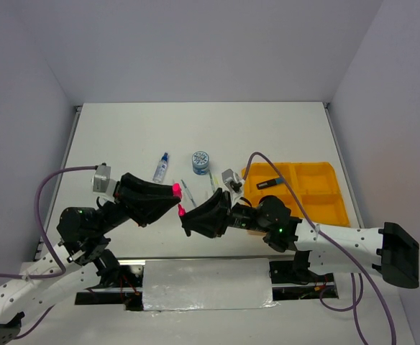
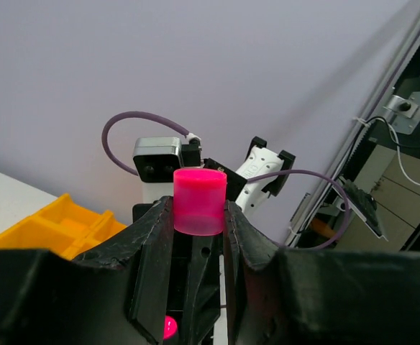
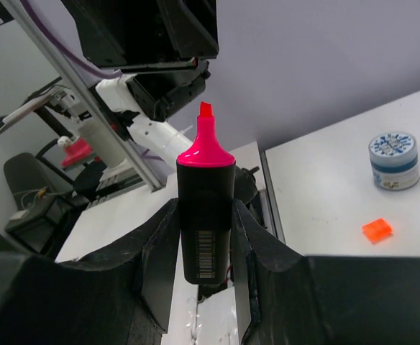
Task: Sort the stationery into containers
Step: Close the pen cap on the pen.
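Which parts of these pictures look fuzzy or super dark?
Left wrist view: pink cap sharp, fingers very dark. Right wrist view: highlighter sharp, room behind soft. Top view: even light across the table.

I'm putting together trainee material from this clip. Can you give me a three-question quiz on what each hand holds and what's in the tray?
1. True or false: the left hand grips a pink cap.
2. The right hand holds: A) scissors B) an uncapped pink highlighter C) a ruler
3. Seen from above, which item lies in the yellow tray?
Key: 1 true; 2 B; 3 a blue-capped highlighter.
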